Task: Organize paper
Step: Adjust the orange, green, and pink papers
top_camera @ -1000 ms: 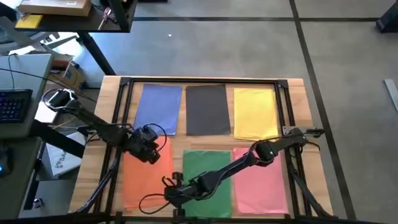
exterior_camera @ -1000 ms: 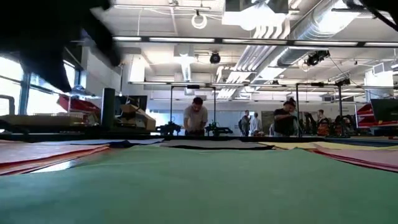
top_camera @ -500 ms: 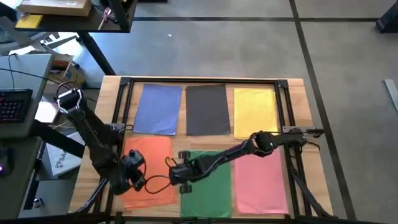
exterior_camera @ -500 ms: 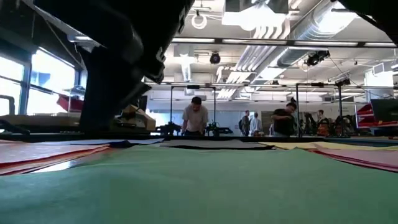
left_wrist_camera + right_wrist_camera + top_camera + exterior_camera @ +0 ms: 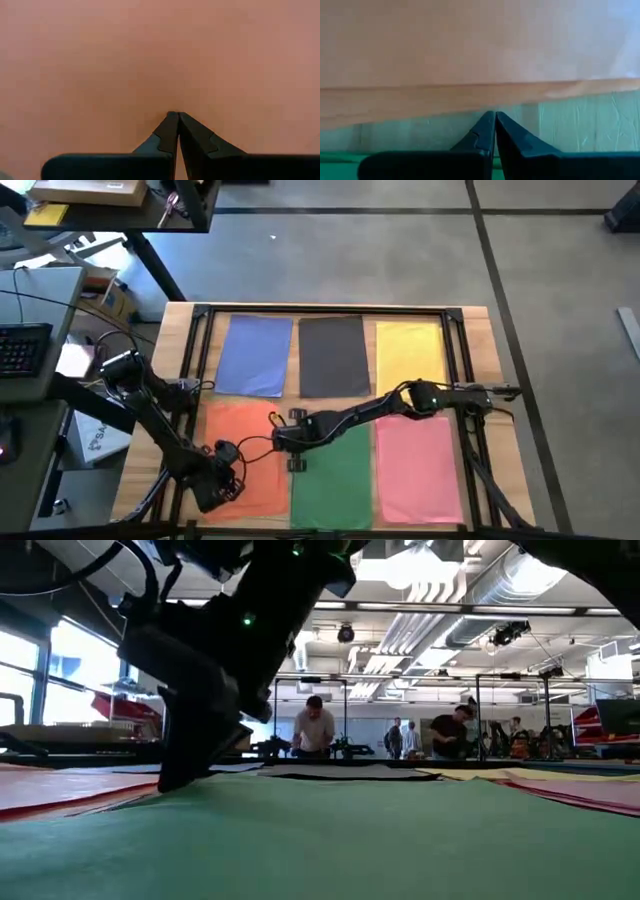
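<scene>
1. Your left gripper (image 5: 176, 116), fingers pressed together and gripping nothing, is hovering over the flat orange paper sheet (image 5: 238, 442) at the table's near-left.
2. Your right gripper (image 5: 495, 115), likewise closed and empty, is reaching across the green paper sheet (image 5: 333, 480) toward the orange sheet's edge.

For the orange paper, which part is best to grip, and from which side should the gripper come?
Probably the long edge beside the green paper. The orange paper lies flat, so only an edge offers a hold, and the right wrist view shows that edge beside a strip of bare table. The shut right gripper is near that side; a low approach from there seems best.
</scene>
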`<action>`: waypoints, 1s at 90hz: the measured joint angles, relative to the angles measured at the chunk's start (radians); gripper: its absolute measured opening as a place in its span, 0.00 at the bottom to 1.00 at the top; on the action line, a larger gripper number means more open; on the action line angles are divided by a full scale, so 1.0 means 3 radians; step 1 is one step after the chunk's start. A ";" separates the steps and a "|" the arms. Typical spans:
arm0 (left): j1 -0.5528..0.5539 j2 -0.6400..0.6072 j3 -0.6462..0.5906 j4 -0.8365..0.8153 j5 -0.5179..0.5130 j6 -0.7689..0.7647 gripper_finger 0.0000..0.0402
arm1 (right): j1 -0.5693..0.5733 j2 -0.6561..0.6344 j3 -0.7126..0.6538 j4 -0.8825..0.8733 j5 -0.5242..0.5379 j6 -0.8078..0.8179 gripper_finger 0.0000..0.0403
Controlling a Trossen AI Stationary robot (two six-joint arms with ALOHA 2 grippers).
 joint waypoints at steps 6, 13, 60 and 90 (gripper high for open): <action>0.0003 0.0000 0.0016 -0.0008 -0.0134 0.0000 0.00 | -0.0002 0.0005 -0.0001 0.0038 -0.0004 0.0050 0.00; 0.0004 0.0007 0.0040 -0.0026 -0.0253 0.0032 0.00 | -0.0006 0.0008 -0.0001 0.0061 -0.0002 0.0142 0.00; -0.0166 -0.0149 0.0674 -0.0824 0.0732 -0.0356 0.00 | -0.0033 -0.0173 -0.0006 -0.0096 -0.0079 0.0060 0.00; -0.0394 -0.0015 0.0650 -0.0837 0.0983 -0.0942 0.00 | -0.0056 -0.0060 -0.0009 0.0032 -0.0213 -0.0025 0.00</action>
